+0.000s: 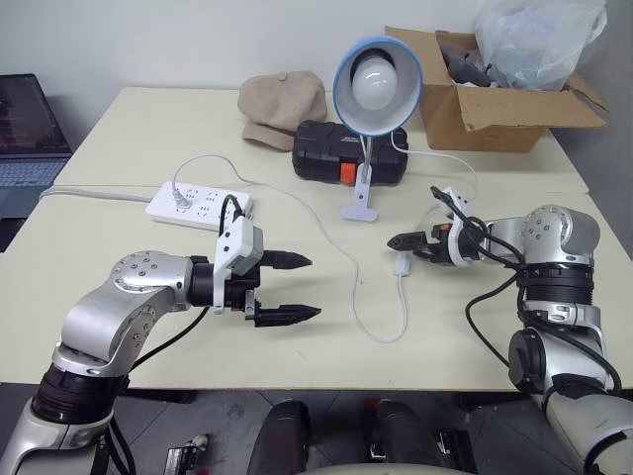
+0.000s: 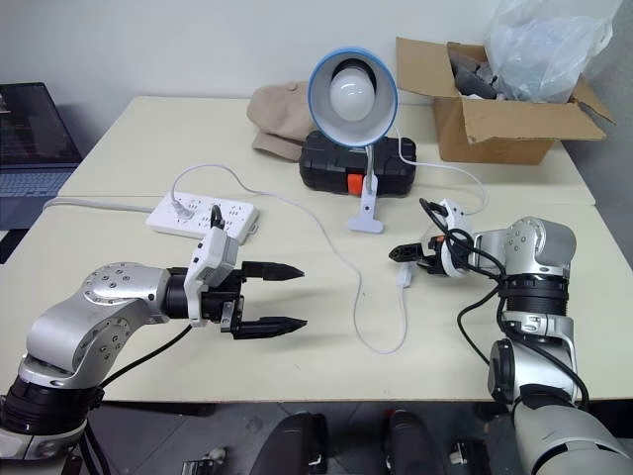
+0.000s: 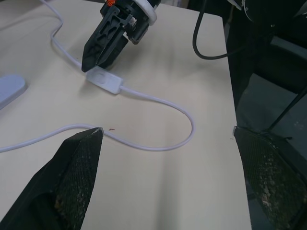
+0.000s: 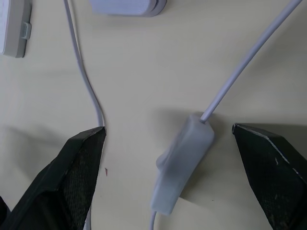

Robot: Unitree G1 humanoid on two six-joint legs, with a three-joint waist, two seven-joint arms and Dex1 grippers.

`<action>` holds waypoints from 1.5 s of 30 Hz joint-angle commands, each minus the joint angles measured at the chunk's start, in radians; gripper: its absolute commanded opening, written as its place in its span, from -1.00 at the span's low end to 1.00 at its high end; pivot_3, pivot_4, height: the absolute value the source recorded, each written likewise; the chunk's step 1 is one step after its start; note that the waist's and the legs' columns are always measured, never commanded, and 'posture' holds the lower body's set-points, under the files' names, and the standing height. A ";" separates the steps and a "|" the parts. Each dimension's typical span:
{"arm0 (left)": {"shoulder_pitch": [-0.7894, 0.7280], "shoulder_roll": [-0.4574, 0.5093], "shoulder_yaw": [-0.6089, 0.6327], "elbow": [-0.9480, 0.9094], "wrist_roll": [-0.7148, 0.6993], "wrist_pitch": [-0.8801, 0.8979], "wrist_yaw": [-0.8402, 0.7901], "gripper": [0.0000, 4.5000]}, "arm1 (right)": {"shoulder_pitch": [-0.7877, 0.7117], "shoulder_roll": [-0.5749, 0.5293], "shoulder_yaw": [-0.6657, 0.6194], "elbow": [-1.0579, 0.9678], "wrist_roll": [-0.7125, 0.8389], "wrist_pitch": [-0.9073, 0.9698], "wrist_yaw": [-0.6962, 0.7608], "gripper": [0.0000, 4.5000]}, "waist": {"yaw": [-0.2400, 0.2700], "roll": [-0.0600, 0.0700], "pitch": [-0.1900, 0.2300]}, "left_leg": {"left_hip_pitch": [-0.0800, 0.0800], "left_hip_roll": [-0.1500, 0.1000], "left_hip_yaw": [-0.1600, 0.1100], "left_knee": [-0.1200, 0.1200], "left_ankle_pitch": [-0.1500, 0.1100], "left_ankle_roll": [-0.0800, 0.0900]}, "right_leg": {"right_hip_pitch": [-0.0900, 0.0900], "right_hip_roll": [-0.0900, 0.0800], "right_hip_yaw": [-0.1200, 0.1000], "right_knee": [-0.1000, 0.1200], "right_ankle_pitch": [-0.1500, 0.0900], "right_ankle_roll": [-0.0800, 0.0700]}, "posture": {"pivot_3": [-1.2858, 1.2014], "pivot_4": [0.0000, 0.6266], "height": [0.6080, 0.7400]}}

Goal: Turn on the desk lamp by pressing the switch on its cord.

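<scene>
Right pincer (image 4: 168, 139) wide astride the switch (image 4: 182, 165); left pincer (image 1: 287, 288) wide; cord (image 1: 381, 332) partly cropped.

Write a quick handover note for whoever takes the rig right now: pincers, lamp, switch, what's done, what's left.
Left pincer: open, empty, hovering over the table.
Right pincer: open, tips right at the switch, which lies between its fingers in the right wrist view.
Desk lamp: clamped upright mid-table, bulb unlit; its cord loops toward the near edge.
Done: approach. Left: press the switch.
</scene>
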 commanded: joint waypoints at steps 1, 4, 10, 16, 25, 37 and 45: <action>0.002 0.000 0.008 -0.032 0.001 -0.020 -0.002 1.00 | -0.006 -0.009 0.018 0.016 -0.007 -0.017 0.005 0.49 | -0.001 0.000 0.000 | 0.000 0.000 0.000 0.000 0.000 0.000 | 0.000 0.000 0.000 0.000 0.000 0.000 | 0.03 -0.52 1.00; 0.002 0.000 0.006 -0.030 0.003 -0.022 -0.004 1.00 | -0.002 -0.007 0.028 0.017 -0.004 -0.017 0.010 0.20 | -0.002 0.000 0.000 | 0.000 0.000 0.000 0.000 0.000 0.000 | 0.000 0.000 0.000 0.000 0.000 0.000 | 0.03 -0.52 1.00; 0.003 -0.002 0.001 -0.028 0.005 -0.025 -0.006 1.00 | 0.002 -0.008 0.022 0.043 -0.007 -0.031 0.012 -0.52 | -0.003 0.000 0.000 | 0.000 0.000 0.000 -0.001 0.000 0.000 | 0.000 0.000 0.000 0.000 0.000 0.000 | 0.03 -0.52 1.00; -0.006 -0.001 0.006 -0.009 -0.002 -0.017 -0.009 1.00 | 0.025 -0.007 -0.012 0.006 0.020 -0.018 0.026 -0.82 | 0.003 0.000 0.000 | 0.000 0.000 0.000 -0.001 0.000 0.000 | 0.000 0.000 0.000 0.000 0.000 0.000 | 0.03 -0.52 1.00; -0.167 -0.101 0.063 0.088 -0.143 0.137 0.068 1.00 | 0.110 0.063 -0.196 -0.277 0.169 -0.021 0.051 -0.82 | 0.003 0.000 0.000 | -0.002 0.000 -0.001 0.000 0.000 0.000 | -0.001 0.000 -0.001 -0.001 0.000 0.000 | 0.03 -0.52 1.00; -0.313 -0.300 0.088 0.261 -0.406 0.458 0.149 1.00 | 0.178 0.238 -0.399 -0.573 0.478 0.049 0.033 -0.83 | -0.004 0.000 0.000 | -0.002 0.001 -0.003 -0.001 0.000 0.000 | -0.001 0.002 -0.002 0.000 0.000 0.000 | 0.03 -0.52 1.00; -0.324 -0.395 0.081 0.312 -0.408 0.485 0.185 1.00 | 0.221 0.223 -0.337 -0.641 0.620 0.079 0.018 -0.83 | -0.003 0.000 0.000 | -0.002 0.000 -0.003 0.000 0.000 0.000 | -0.001 0.001 -0.001 0.000 0.000 0.000 | 0.03 -0.52 1.00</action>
